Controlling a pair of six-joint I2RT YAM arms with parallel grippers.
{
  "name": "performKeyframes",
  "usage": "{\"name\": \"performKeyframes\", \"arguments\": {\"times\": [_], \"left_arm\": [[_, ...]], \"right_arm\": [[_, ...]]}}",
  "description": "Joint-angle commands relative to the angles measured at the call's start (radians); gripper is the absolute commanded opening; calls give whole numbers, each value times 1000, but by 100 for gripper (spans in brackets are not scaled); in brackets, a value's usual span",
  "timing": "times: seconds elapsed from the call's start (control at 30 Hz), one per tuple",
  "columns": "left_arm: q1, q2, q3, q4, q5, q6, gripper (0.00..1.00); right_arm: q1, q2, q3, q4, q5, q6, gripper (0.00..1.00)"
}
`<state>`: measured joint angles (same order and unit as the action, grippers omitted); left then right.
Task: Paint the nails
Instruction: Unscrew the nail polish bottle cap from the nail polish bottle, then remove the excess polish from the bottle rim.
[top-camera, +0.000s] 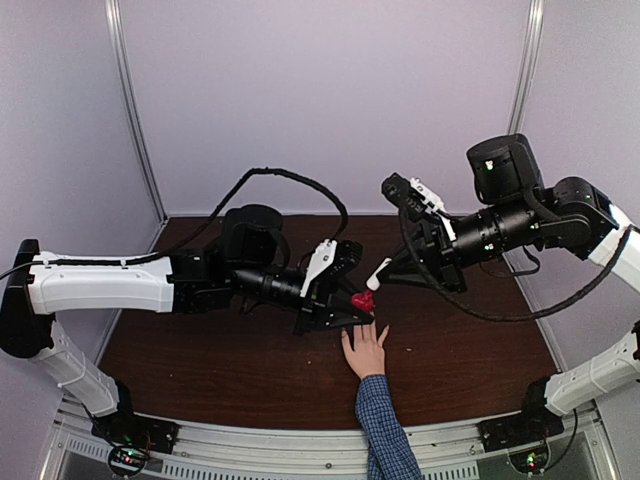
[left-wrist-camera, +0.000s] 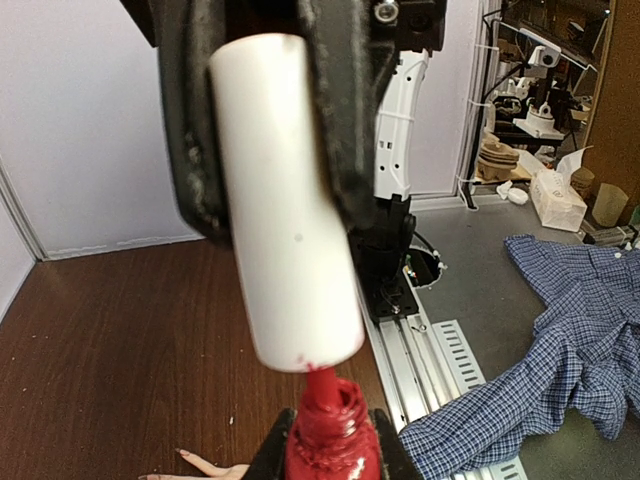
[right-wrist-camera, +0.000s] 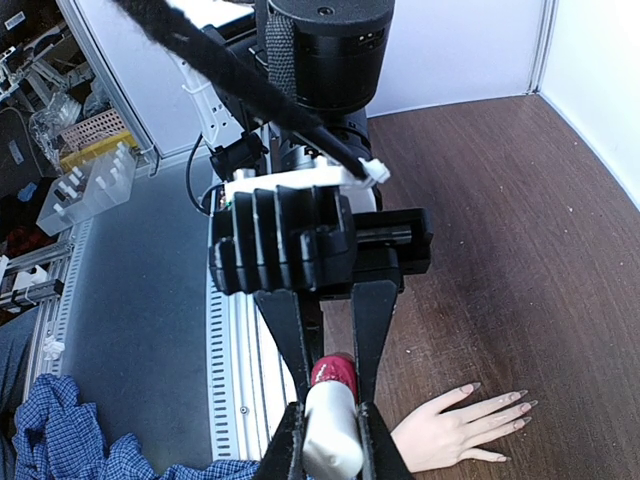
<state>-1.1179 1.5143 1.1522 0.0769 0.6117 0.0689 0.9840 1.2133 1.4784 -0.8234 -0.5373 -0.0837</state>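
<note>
A light-skinned hand (top-camera: 365, 352) with a blue checked sleeve (top-camera: 385, 430) lies flat on the brown table, fingers spread. Its nails (right-wrist-camera: 521, 396) look pale pink; one also shows in the left wrist view (left-wrist-camera: 184, 454). My left gripper (top-camera: 352, 312) is shut on a small red polish bottle (top-camera: 362, 300), held open-necked just above the fingers. My right gripper (top-camera: 386, 268) is shut on the white cap (top-camera: 378, 272), right above the bottle. In the left wrist view the cap (left-wrist-camera: 290, 200) hangs over the bottle (left-wrist-camera: 328, 445), and its red brush stem (left-wrist-camera: 322, 384) dips into the neck.
The table (top-camera: 200, 350) is dark brown wood with a metal rail (top-camera: 300, 445) along the near edge. Lilac walls close in the back and sides. A blue checked shirt (left-wrist-camera: 590, 330) and a cluttered bench (left-wrist-camera: 545, 150) lie beyond the table edge.
</note>
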Motion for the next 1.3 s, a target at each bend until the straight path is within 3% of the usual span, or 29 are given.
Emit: {"name": "performKeyframes", "arguments": {"times": [0.0, 0.53, 1.27], "left_arm": [[-1, 10, 24, 19, 37, -6, 0], [-1, 5, 23, 18, 33, -6, 0], [0, 10, 29, 13, 24, -4, 0]], "right_arm": [[-4, -24, 0, 28, 49, -19, 0], [-4, -32, 0, -2, 90, -35, 0], [-4, -34, -3, 23, -36, -33, 0]]}}
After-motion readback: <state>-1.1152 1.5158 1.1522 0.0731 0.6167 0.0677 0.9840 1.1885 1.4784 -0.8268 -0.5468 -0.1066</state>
